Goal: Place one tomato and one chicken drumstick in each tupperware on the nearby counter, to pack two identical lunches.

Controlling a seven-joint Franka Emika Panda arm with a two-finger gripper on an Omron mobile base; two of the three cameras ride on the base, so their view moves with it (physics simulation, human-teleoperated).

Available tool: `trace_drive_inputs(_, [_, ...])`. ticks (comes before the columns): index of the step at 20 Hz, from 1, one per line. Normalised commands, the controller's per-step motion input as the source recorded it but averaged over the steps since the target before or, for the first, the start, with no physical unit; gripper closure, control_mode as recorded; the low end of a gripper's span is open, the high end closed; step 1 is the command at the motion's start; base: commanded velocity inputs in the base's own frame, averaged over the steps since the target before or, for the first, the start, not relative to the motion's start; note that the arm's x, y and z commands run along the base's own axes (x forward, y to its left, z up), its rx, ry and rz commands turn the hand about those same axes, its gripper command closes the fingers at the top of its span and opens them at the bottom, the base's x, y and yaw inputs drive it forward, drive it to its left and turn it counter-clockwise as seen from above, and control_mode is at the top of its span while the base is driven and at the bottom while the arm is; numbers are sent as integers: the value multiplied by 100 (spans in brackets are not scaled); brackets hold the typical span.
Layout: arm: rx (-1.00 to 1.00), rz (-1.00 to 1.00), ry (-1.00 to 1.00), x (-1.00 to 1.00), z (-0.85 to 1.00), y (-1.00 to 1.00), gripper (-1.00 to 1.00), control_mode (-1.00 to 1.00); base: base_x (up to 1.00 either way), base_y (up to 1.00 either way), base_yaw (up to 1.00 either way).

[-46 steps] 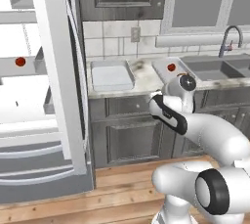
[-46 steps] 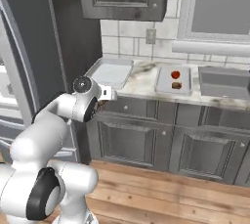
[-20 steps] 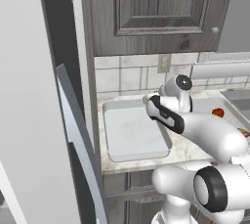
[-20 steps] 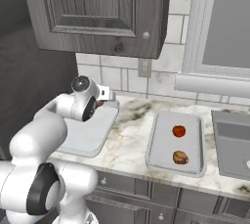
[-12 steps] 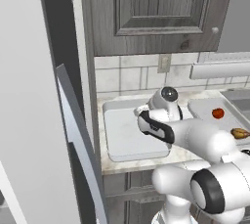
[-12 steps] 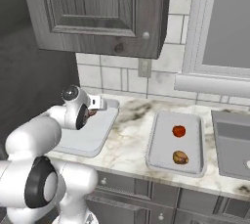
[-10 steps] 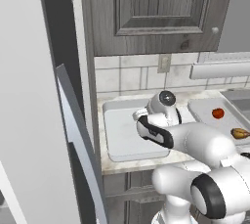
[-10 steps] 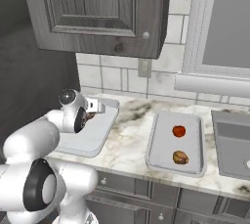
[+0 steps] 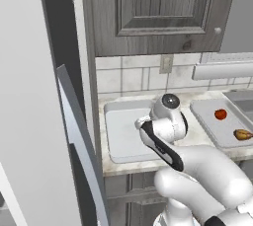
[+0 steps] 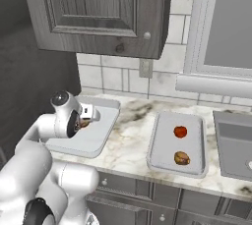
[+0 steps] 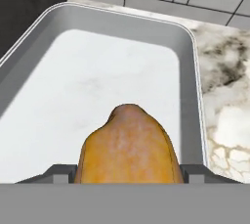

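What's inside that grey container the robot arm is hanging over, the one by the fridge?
The left tupperware has a bare pale floor with no food lying in it. The gripper holds a chicken drumstick above it, and that drumstick covers the near part of the floor.

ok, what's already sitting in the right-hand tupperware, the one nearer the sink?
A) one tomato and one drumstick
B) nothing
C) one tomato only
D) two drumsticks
A: the right-hand tupperware holds a tomato and a drumstick, lying apart; a second drumstick sits between the gripper's jaws over the left tupperware.
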Motion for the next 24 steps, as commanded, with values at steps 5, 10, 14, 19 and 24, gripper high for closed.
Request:
trace_drive_inputs(5, [0, 0, 10, -58, -19, 4, 100, -100, 0, 0, 0])
trace_drive_inputs(10, [0, 0, 10, -52, -55, 21, 100, -100, 0, 0, 0])
trace_drive_inputs(14, [0, 0, 10, -25, -54, 18, 100, -100, 0, 0, 0])
trace_drive_inputs(19, [0, 0, 2, 21, -39, 2, 100, -100, 0, 0, 0])
trace_drive_inputs(24, [0, 0, 0, 50, -28, 0, 100, -100, 0, 0, 0])
